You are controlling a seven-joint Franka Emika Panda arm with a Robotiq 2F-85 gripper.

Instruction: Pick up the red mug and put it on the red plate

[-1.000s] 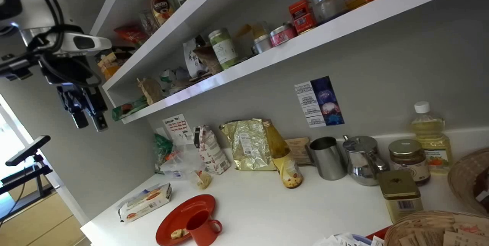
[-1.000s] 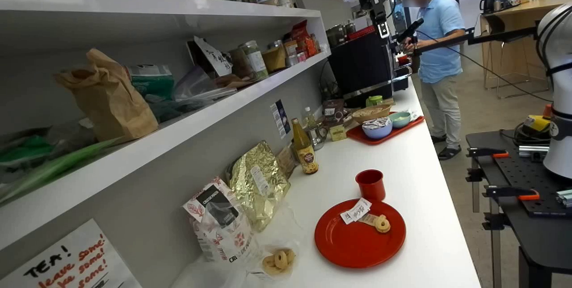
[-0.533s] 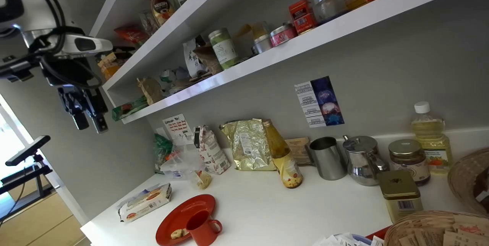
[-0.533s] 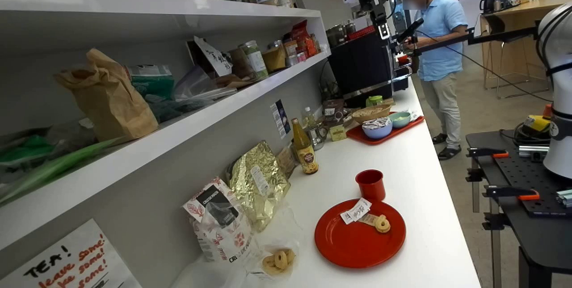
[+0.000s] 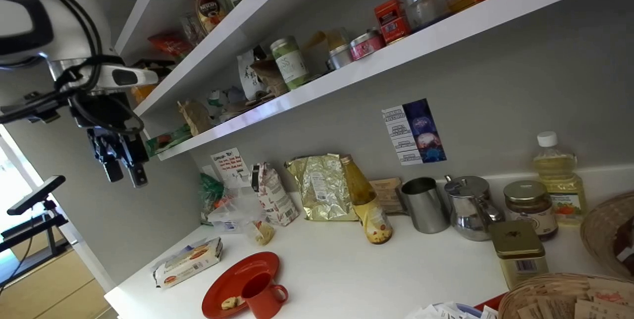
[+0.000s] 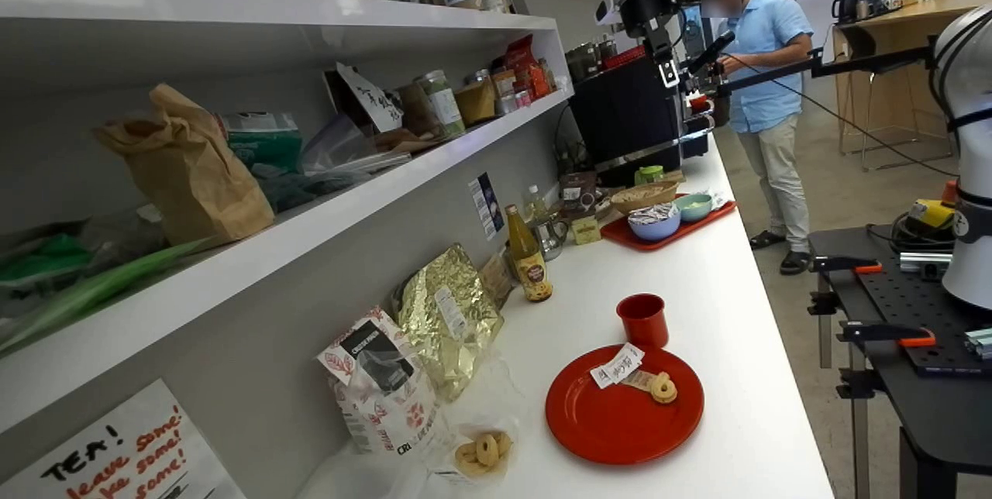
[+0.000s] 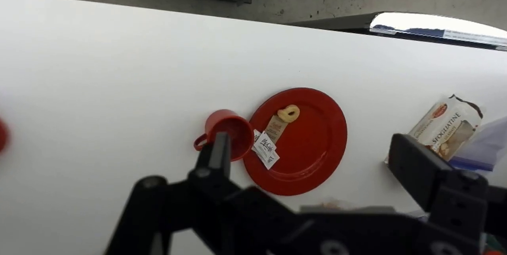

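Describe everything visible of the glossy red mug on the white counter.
The small, glossy red mug is round and open-topped, with one red loop handle pointing away from the round, shallow red plate. It stands upright on the white countertop, close beside the plate; whether they touch I cannot tell. The visible part of its inside is plain red, with no contents showing. It looks smooth, perhaps enamel or ceramic. Nothing grips it.
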